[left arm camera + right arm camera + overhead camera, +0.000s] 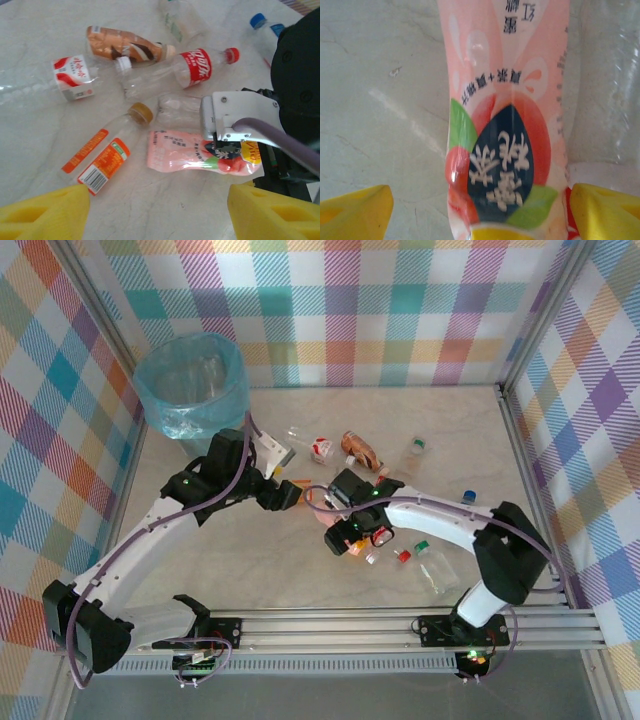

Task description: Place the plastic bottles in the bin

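Bottles (195,67): eight, left wrist view | bin (175,422): one | left pincer (159,195) apart | right pincer (480,200) apart astride pink bottle (505,100)

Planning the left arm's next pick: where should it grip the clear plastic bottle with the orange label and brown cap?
Take the clear orange-labelled plastic bottle across its middle, from above, probably: it lies flat and diagonal, with bare table either side.
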`<action>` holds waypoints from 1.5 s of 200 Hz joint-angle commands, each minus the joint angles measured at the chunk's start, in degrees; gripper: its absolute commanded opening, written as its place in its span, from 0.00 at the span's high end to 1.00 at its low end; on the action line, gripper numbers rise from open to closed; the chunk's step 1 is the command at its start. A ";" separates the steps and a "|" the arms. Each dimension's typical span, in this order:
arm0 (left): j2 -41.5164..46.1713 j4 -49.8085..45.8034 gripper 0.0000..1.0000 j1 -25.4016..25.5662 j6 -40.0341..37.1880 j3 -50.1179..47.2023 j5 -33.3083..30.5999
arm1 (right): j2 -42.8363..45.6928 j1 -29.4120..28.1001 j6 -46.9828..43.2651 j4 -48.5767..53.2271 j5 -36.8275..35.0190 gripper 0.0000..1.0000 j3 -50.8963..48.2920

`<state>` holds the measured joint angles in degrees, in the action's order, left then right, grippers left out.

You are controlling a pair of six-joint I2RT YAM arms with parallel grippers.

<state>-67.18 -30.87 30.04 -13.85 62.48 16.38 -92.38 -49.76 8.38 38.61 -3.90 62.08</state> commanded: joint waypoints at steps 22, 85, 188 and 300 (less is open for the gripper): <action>2.07 3.13 0.27 0.64 2.59 -0.31 -10.95 | -4.39 -0.08 3.31 -1.31 2.10 0.11 2.47; 4.84 3.72 0.27 0.28 3.30 -1.71 -16.73 | -9.90 -0.08 4.53 -1.68 2.71 0.19 4.71; 0.11 -9.95 0.24 -5.04 20.36 14.95 -23.03 | -1.30 -0.08 4.84 5.66 6.34 0.39 11.99; -4.15 -6.29 0.13 -8.60 31.81 24.75 15.37 | 14.50 -0.08 -1.22 -10.41 13.56 0.40 17.20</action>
<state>-71.13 -39.94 21.63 15.03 86.41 21.69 -81.01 -49.76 8.54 35.97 6.63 79.92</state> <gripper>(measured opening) 0.865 0.600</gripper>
